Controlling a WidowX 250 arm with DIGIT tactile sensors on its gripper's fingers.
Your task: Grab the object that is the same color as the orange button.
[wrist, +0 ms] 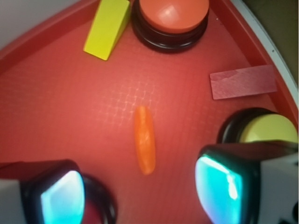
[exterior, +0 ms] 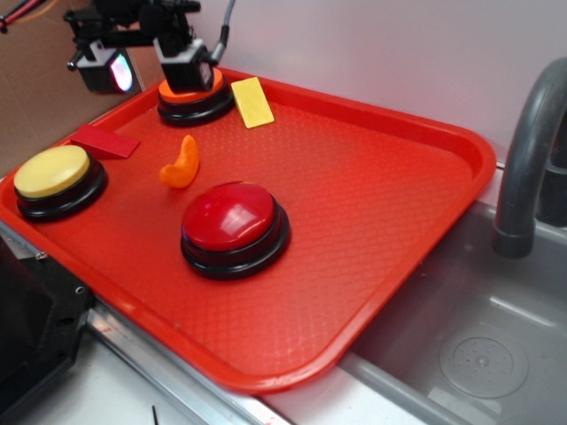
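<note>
A red plastic tray [exterior: 390, 221] with a cross-hatched surface is set on a counter beside a grey sink [exterior: 478, 345], over which a grey faucet [exterior: 530, 150] is curved at the right. A pale wall is seen at the far side.

Within the tray, three push buttons on black bases are placed: the orange button [exterior: 193, 96] at the far left corner, a yellow button [exterior: 55, 180] at the left edge, and a red button [exterior: 235, 226] near the middle. A flat yellow rectangle [exterior: 252, 102] is laid just right of the orange button, and a flat dark-red wedge [exterior: 104, 142] is positioned between the orange and yellow buttons.

The object [exterior: 182, 163] is a small, glossy orange crescent. It is located on the tray floor among the three buttons, apart from each.

The gripper [wrist: 149, 191] is held above the tray. In the wrist view its fingers [wrist: 60, 196] are spread wide, with nothing held; the crescent is seen ahead of the gap between them.
</note>
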